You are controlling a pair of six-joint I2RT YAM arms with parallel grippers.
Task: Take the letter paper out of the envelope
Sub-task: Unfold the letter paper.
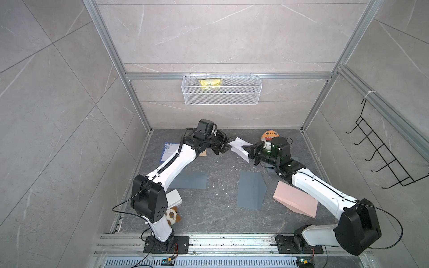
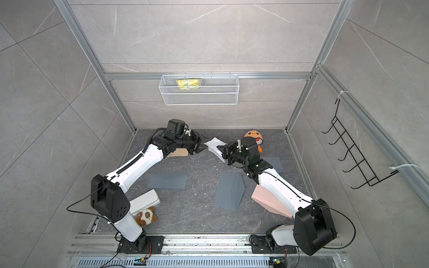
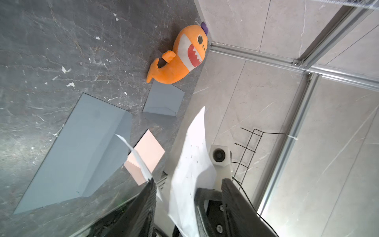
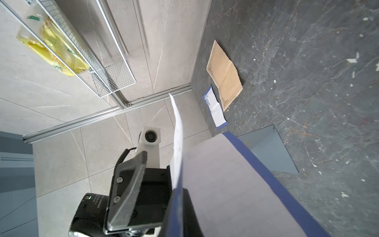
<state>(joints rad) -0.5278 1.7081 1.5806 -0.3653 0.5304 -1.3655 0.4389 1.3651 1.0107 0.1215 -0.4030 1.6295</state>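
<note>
Right fingers (image 1: 248, 150) clamp one letter paper, left fingers (image 1: 228, 145) gape astride it, aloft; three grey sheets (image 1: 188, 181), one pink sheet (image 1: 292, 199) below

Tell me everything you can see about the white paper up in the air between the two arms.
The letter paper is a thin white sheet, creased into two flaps that splay apart, hanging in the air between both tools. The right wrist view shows a blue border along one edge; the left wrist view shows faint small marks on one face. The right tool is shut on one end. The left tool is open, its fingers on either side of the other end; contact there is unclear.
</note>
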